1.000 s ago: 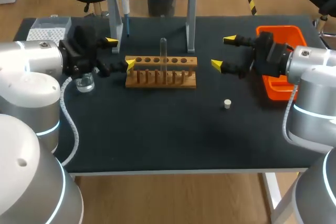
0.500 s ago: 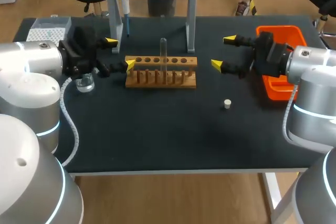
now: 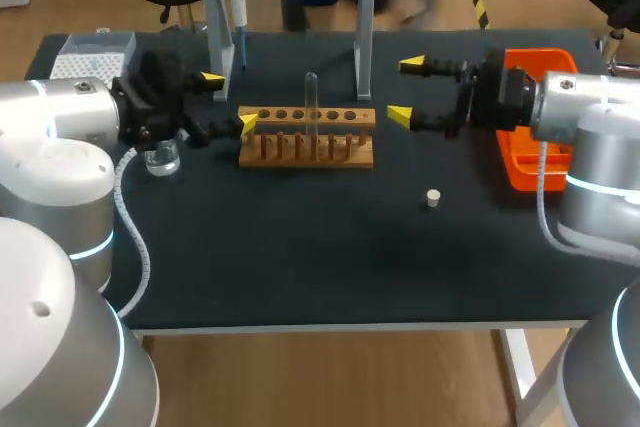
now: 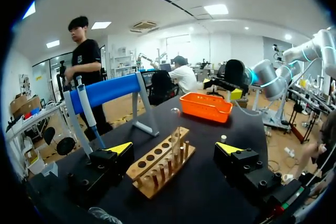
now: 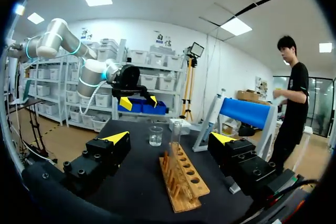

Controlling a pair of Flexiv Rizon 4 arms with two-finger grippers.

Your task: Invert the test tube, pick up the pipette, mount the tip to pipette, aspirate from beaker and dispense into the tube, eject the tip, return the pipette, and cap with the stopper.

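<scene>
Head view, left to right: left end effector [image 3: 229, 101], wide open, empty, at one end of the rack [image 3: 350, 155]; test tube [image 3: 312, 97] upright mid-rack, long axis vertical; right end effector [image 3: 405, 91], open, empty, facing the tube, roughly equally near.

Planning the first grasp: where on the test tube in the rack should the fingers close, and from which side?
Grip the test tube on its bare upper part above the wooden rack; its lower part sits in a hole. It stands upright, so close the fingers across it horizontally. Coming from the right looks best: the right gripper is open and faces it, nothing between.
</scene>
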